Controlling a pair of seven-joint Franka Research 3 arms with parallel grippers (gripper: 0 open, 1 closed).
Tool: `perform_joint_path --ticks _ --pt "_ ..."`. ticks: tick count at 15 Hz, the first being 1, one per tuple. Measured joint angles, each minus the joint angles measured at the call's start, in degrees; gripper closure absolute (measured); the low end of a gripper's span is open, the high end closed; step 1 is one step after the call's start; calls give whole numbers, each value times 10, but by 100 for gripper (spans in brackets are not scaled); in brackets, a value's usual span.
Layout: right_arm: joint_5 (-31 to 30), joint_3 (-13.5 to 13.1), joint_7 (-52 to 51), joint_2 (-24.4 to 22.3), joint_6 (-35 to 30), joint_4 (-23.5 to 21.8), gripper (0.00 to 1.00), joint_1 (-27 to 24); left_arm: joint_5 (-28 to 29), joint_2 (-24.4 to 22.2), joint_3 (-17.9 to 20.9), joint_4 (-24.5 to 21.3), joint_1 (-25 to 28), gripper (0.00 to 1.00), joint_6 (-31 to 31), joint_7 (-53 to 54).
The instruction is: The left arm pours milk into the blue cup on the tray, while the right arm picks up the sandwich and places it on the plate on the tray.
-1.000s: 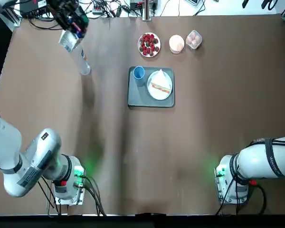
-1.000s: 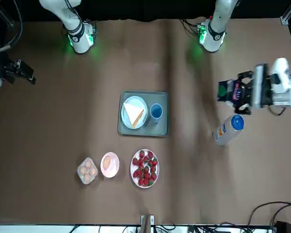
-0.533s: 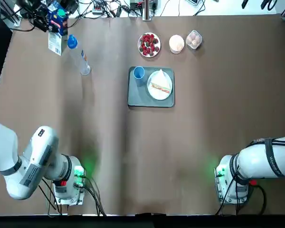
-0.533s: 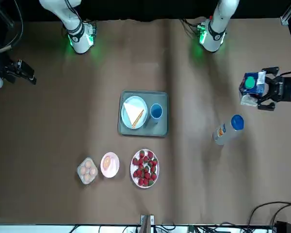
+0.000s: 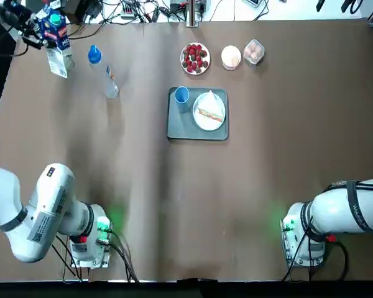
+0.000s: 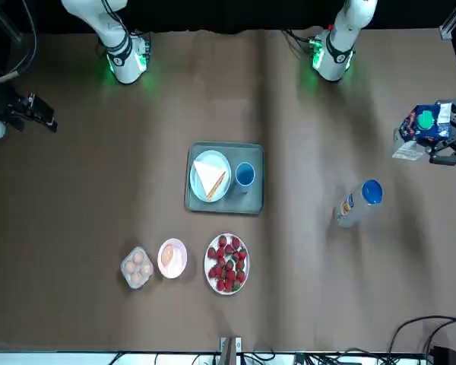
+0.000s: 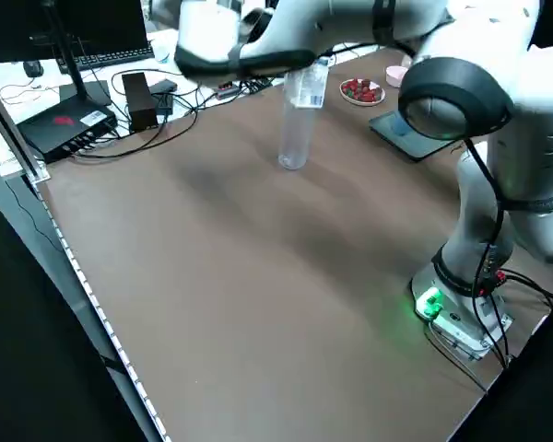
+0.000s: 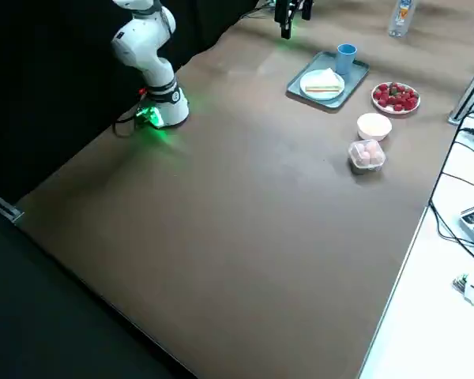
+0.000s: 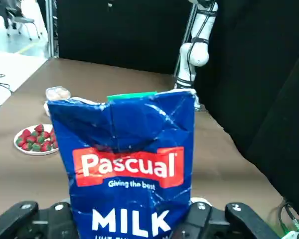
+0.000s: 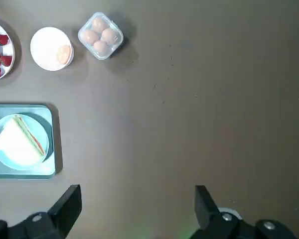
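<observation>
- Two arms are working one table point(image 5: 267, 161); the tray point(image 5: 180, 127) is serving as landmark, sitting near the table's middle, toward the far edge.
- Left gripper point(image 5: 34, 25) is hovering at the far left corner, well apart from the tray; its fingers point(image 9: 209, 221) are clamping a blue milk carton point(image 5: 55, 34) from both sides, the carton filling the gap between them.
- Carton is showing a green cap point(image 6: 424, 120) and a "Pascual MILK" label point(image 9: 129, 172) in the left wrist view.
- Right gripper point(image 10: 137, 199) is hanging high above the table, on the robot's right of the tray, looking straight down; its fingers point(image 10: 70, 201) are standing wide apart and holding nothing.
- Blue cup point(image 5: 181, 95) is standing upright in the tray's far left corner.
- Plate point(image 5: 209, 112) is resting on the tray just beside the cup, on the right half.
- Sandwich point(image 5: 210, 111) is lying on the plate, a triangular piece with its filling edge showing.
- Bottle point(image 5: 103, 73), clear with a blue cap, is standing on the table to the left of the tray, between tray and carton.
- Strawberries point(image 5: 195, 58) are filling a dish just beyond the tray.
- Bowl point(image 5: 231, 56) is sitting right of the strawberries.
- Egg box point(image 5: 253, 51) is sitting just right of the bowl, four eggs showing.
</observation>
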Motion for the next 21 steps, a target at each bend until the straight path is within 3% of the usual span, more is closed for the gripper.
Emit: perform_joint_path --ticks 8,13,21 --pt "0 3 0 0 -4 -1 0 0 0 88 115 -1 -5 50 -16 118" --pt "0 6 0 0 -5 -1 0 4 0 150 176 3 -43 50 -13 202" --pt "0 6 0 0 -8 -2 0 6 0 185 268 21 -93 48 14 331"
